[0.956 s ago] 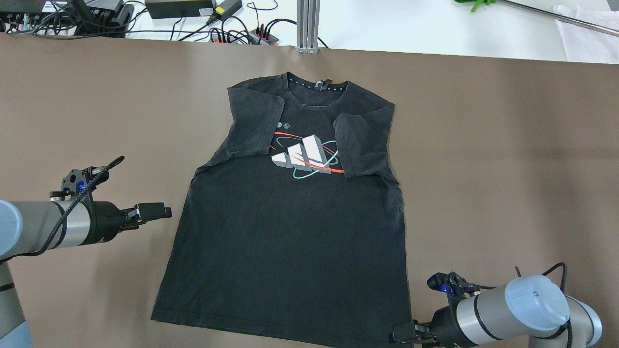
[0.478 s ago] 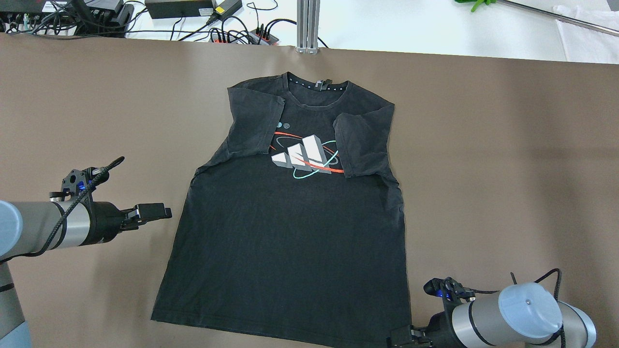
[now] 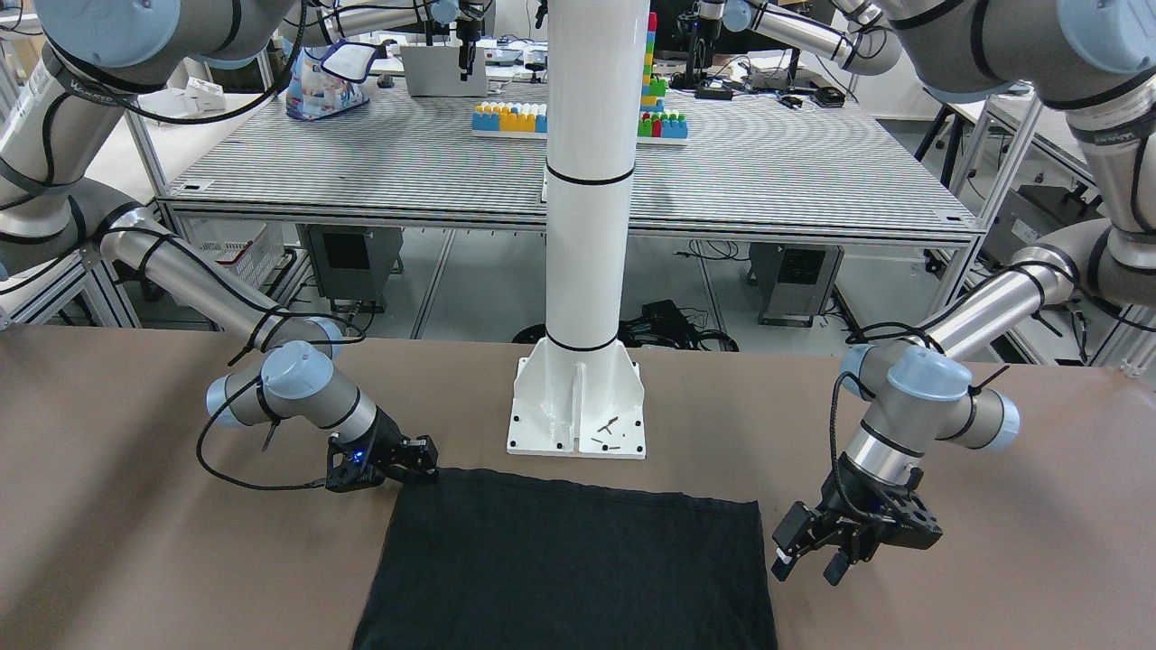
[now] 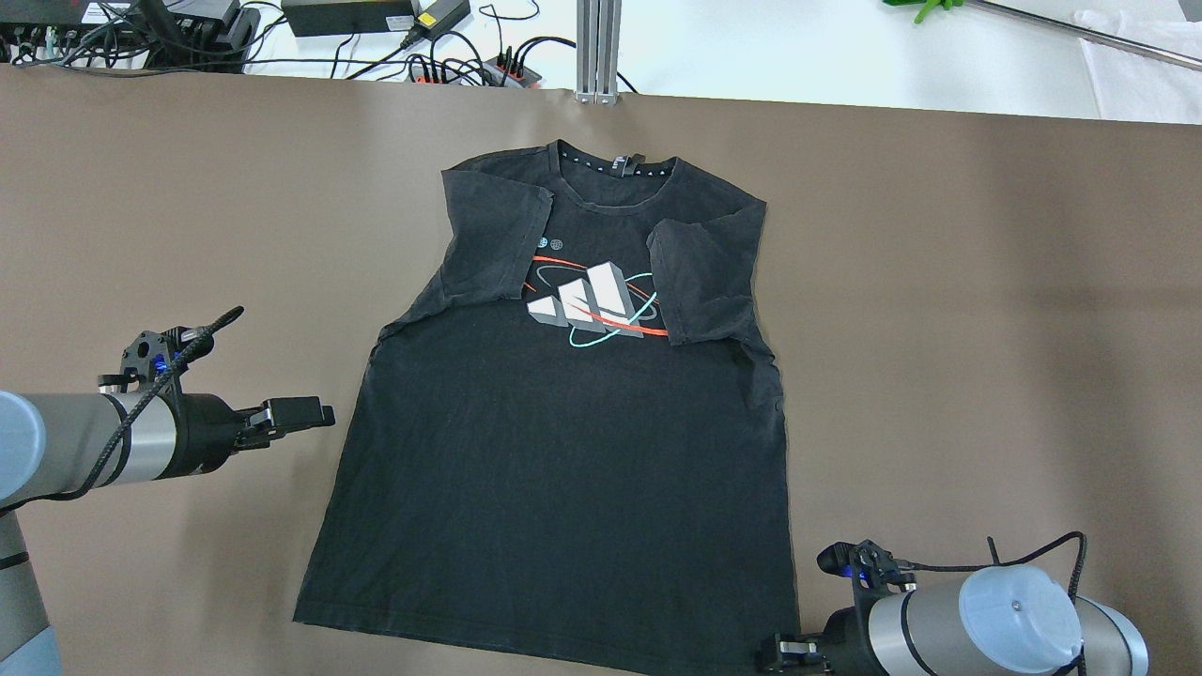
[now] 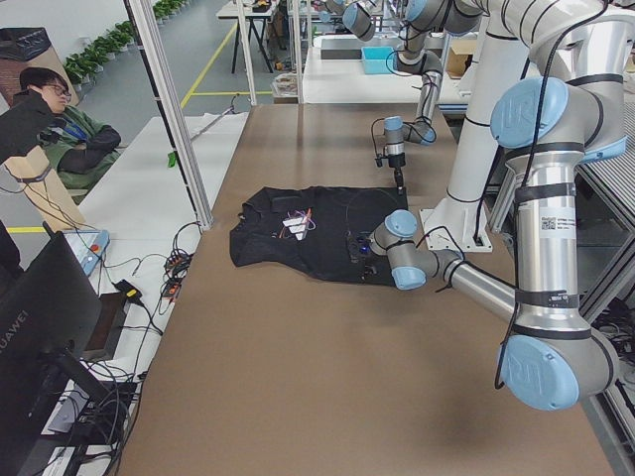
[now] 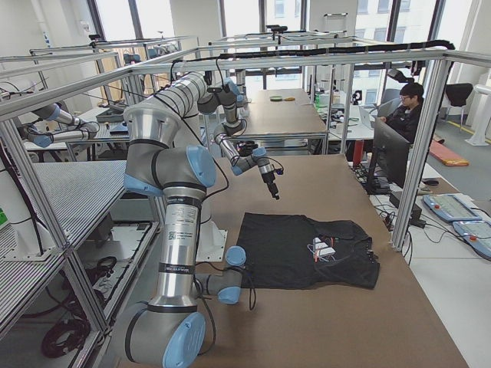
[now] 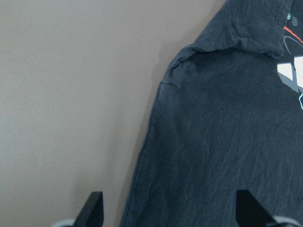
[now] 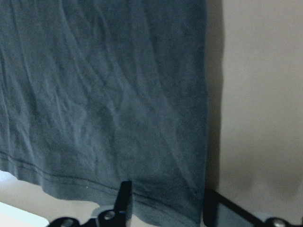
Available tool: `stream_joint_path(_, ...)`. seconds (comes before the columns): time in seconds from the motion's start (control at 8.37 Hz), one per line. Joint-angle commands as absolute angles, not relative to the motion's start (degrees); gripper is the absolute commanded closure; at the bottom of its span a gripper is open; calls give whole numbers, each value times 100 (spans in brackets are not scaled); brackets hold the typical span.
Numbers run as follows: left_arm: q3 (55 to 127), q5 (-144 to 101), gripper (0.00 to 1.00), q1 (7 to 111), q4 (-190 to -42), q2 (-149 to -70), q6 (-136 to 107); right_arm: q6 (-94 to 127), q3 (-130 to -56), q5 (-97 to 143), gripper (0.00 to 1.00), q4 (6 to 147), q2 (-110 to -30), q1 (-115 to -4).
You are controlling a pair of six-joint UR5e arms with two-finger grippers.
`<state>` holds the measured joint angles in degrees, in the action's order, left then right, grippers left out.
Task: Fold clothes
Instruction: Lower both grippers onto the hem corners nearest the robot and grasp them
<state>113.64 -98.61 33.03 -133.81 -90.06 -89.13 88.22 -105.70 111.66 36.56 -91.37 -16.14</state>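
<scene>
At the right hem corner of the T-shirt (image 4: 563, 451), we find the right gripper (image 8: 165, 208) spread, straddling cloth; contact is unclear. Beside the shirt's left edge, the left gripper (image 7: 170, 213) hovers released. We see the shirt flat, sleeves folded in. Step: grasping for the body fold. Next, we judge: clamp both, lift evenly.

Overhead and front-facing cameras look oppositely across the shirt (image 4: 563, 441).

black T-shirt (image 4: 563, 469), flat on table, sleeves folded in, print up
</scene>
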Motion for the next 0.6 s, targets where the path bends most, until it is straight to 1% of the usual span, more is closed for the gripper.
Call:
stream_joint_path(0.0,11364,-9792,0,3270,-13377,-9000,-8912,8824,-10678,11092,100,3639,-9141,-1617)
stream_joint_path(0.48,11373,-9738,0,3200,-13386,-9009,-8921,8824,-10854,11092,100,3621,-9184,-1643)
